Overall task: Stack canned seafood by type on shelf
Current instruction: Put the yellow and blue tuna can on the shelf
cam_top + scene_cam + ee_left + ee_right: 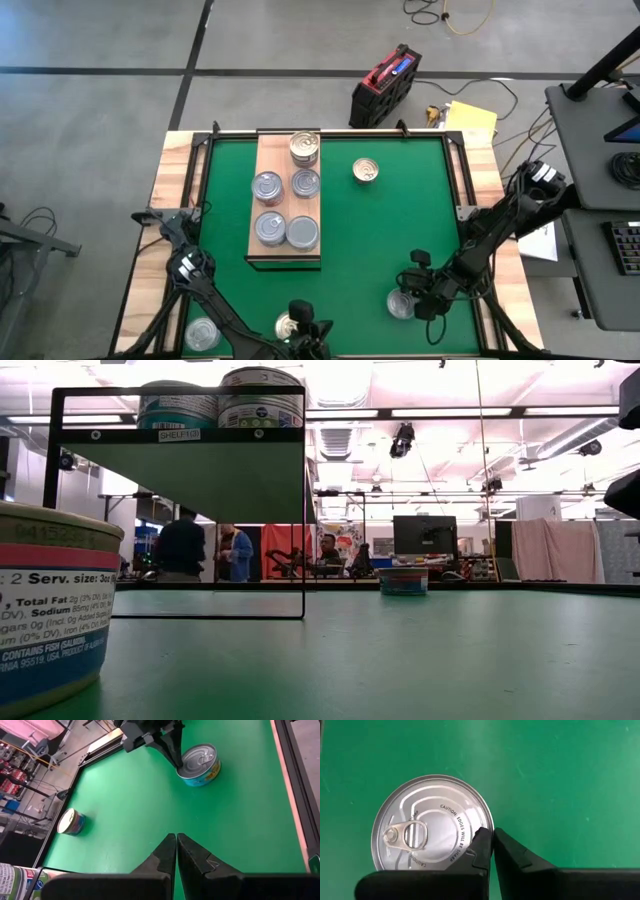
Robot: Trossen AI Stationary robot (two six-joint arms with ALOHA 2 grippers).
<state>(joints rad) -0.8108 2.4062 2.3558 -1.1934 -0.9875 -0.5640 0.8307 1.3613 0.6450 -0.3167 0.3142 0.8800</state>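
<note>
The shelf (285,205), a light wooden board, is raised above the green mat on a black frame and carries several silver-lidded cans (268,228); two more are stacked at its far end (304,147). A gold-lidded can (366,171) stands alone on the mat. My right gripper (492,842) is shut at the rim of a silver-lidded can (432,822) near the table's front right (400,304). My left gripper (176,852) hovers shut over bare mat at the front edge (315,335), beside another can (290,325). My right gripper's shut fingertips (177,762) touch the can's lid at its rim (482,832), on the side away from the pull tab. They slant down from above. I cannot tell whether the rim is pinched between them. The can stands flat on the mat.
One more can (202,333) stands at the front left corner. In the low view a large labelled can (50,610) fills the near left. Open green mat (400,230) lies between the shelf and the right arm. People stand in the room beyond the table.
</note>
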